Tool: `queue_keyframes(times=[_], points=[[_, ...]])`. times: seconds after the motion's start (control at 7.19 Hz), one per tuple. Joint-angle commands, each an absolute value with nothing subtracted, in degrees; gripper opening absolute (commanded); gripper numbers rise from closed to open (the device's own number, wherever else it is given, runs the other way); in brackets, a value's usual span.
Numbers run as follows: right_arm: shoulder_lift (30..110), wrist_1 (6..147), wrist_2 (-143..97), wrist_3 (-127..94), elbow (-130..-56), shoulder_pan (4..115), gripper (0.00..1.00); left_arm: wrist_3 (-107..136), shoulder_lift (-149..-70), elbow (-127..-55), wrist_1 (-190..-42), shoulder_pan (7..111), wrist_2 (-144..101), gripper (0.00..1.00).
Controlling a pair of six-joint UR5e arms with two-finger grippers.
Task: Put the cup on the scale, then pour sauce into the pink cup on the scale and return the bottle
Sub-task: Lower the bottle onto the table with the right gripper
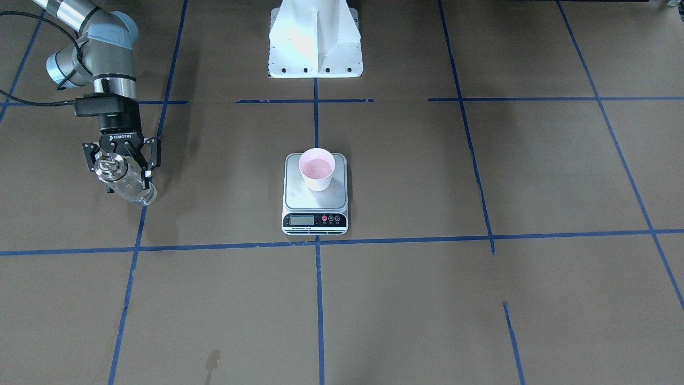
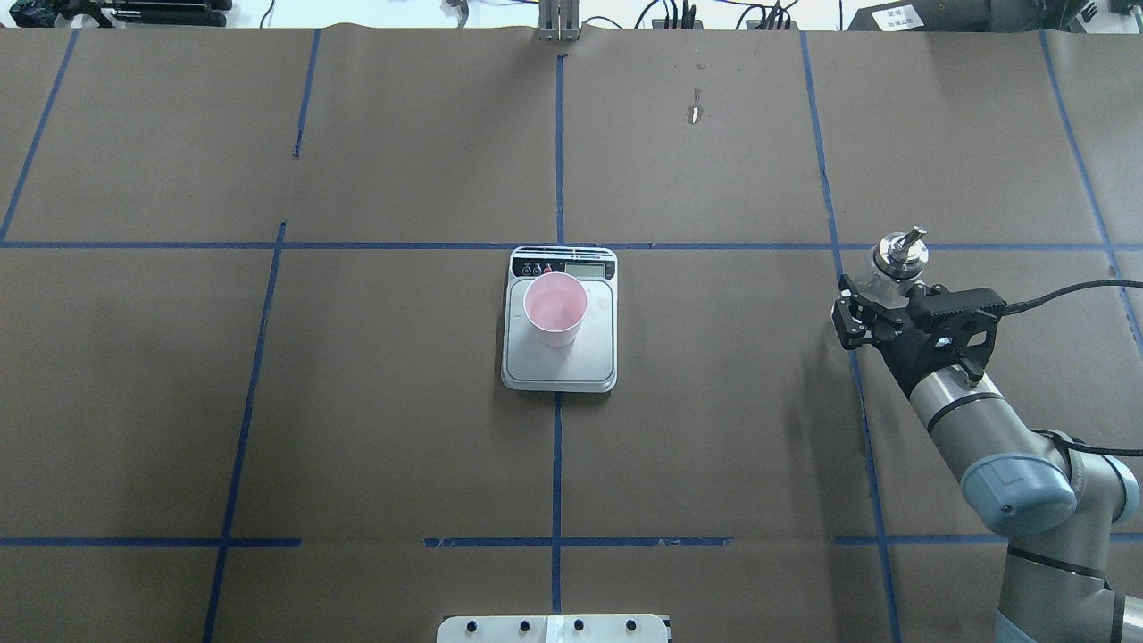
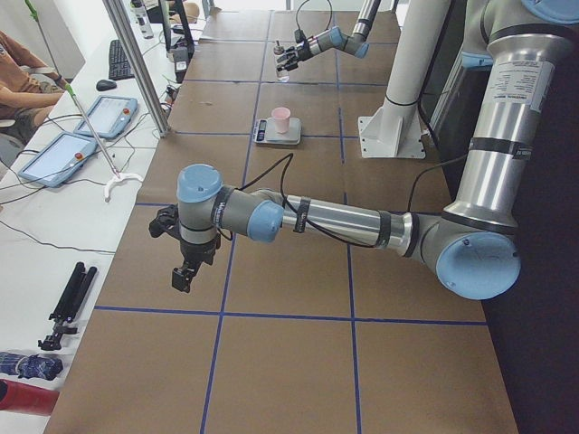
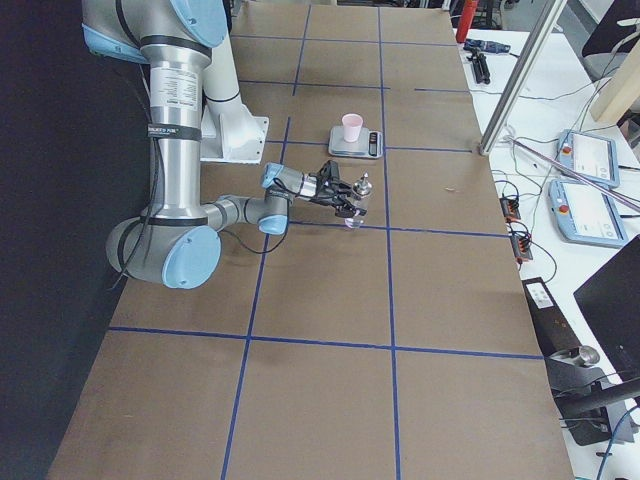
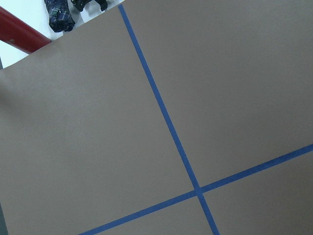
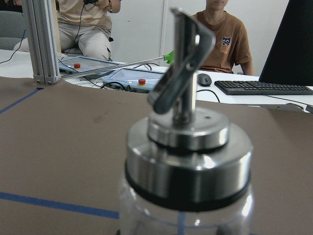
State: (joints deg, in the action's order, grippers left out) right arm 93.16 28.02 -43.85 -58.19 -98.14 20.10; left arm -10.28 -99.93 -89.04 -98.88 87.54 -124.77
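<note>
- My table: brown paper crossed by blue tape lines.
- The scale lies flat at its middle, over a tape line.
- My white base stands behind; a small stain marks the far side.

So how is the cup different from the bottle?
The cup is pink; the bottle is clear glass. The cup is open on top; the bottle has a shiny silver spout cap. The cup stands free on the scale in the middle; the bottle is off to the side, gripped by the right gripper. Both are small and round.
</note>
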Motion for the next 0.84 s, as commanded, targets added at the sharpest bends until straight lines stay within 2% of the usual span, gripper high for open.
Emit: queue_keyframes(times=[0.0, 0.7], points=[[93.16, 27.95, -43.86, -58.18, -98.09, 19.95, 0.0, -10.28, -99.93, -89.03, -98.88, 87.45, -124.72, 1.0], [93.16, 27.51, -44.65, -58.01, -98.0, 19.86, 0.0, -10.28, -99.93, -89.03, -98.88, 87.45, -124.72, 1.0]])
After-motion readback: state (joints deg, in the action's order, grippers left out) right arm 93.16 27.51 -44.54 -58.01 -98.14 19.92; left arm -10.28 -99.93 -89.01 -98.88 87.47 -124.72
